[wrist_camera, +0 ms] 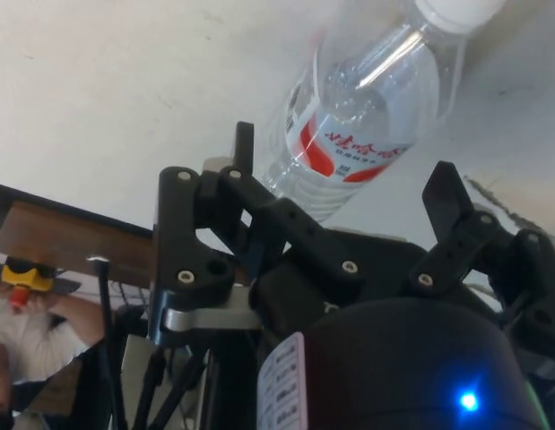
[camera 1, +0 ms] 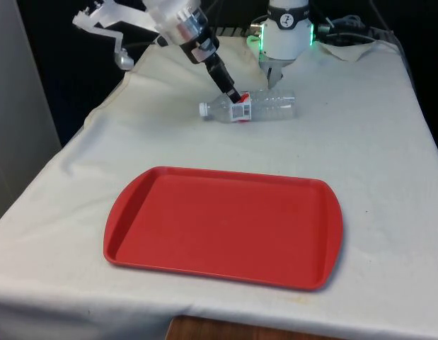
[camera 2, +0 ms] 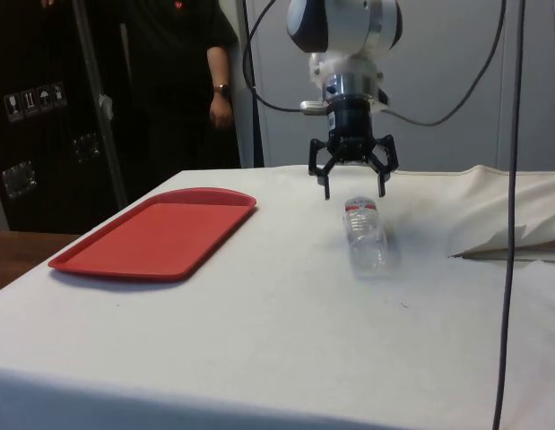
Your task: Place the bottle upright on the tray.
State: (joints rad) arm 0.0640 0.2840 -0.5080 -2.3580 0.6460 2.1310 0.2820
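In the front view you are looking at the bottle (camera 1: 252, 106) lying on its side on the table (camera 1: 374, 149), its white cap pointing toward the front view's left. It is sitting well beyond the far rim of the red tray (camera 1: 226, 227), apart from it. Your jaws (camera 1: 236, 99) are reaching down at a slant onto the bottle's red-and-white label, near the neck end.

In the side view you are seeing the jaws (camera 2: 353, 191) hanging spread wide, one finger on each side, just above the capped end of the bottle (camera 2: 365, 236). They are gripping nothing. The tray (camera 2: 160, 231) is lying flat on the table (camera 2: 259, 340), well apart from the bottle. A person (camera 2: 183, 81) in dark clothes is standing behind the table.

In the wrist view you are looking past the open jaws (wrist_camera: 340, 184) at the bottle (wrist_camera: 367, 116), which is lying between the two fingers (wrist_camera: 244, 148) with its label facing the camera; you cannot tell whether either finger is touching it.
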